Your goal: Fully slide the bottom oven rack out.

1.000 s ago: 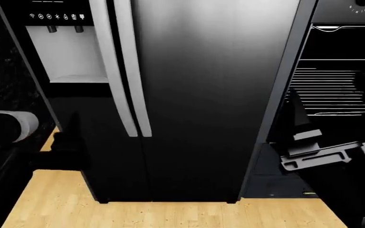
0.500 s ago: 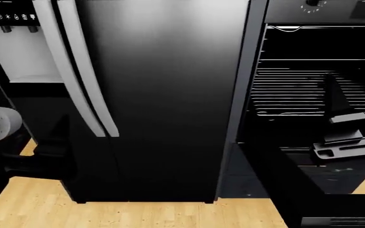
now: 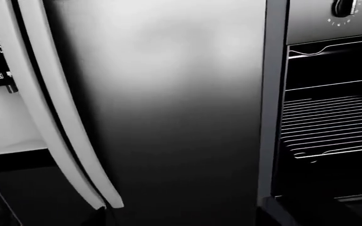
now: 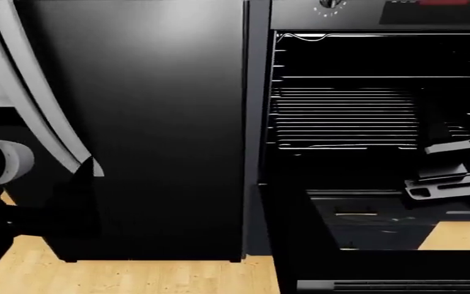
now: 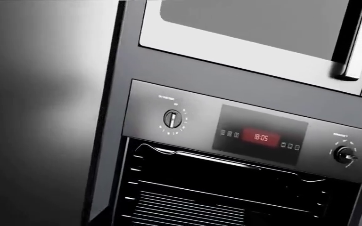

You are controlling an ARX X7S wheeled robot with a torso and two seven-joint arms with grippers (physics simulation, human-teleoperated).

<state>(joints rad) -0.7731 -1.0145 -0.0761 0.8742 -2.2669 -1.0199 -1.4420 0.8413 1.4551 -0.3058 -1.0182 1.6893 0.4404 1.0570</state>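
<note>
The black oven (image 4: 300, 12) stands right of the fridge with its door (image 4: 366, 223) folded down. The bottom oven rack (image 4: 341, 116) of thin silvery bars sits inside the dark cavity; it also shows in the left wrist view (image 3: 332, 127) and the right wrist view (image 5: 187, 207). My right gripper (image 4: 436, 116) is a dark shape in front of the rack's right part; its jaws are too dark to read. My left gripper (image 4: 82, 187) hangs low in front of the fridge, also dark. No jaws show in either wrist view.
The tall black fridge (image 4: 153, 122) with grey handles (image 4: 31, 104) fills the left. A thin wire outline (image 4: 382, 35) runs along the cavity top. Knobs (image 5: 173, 118) and a red display (image 5: 261, 137) are above, with a microwave (image 5: 250, 28) higher. Wooden floor (image 4: 137, 275) lies below.
The head view has swung right: the fridge slid left and the oven cavity and open door came into view. My right gripper now stands before the rack's right part.
</note>
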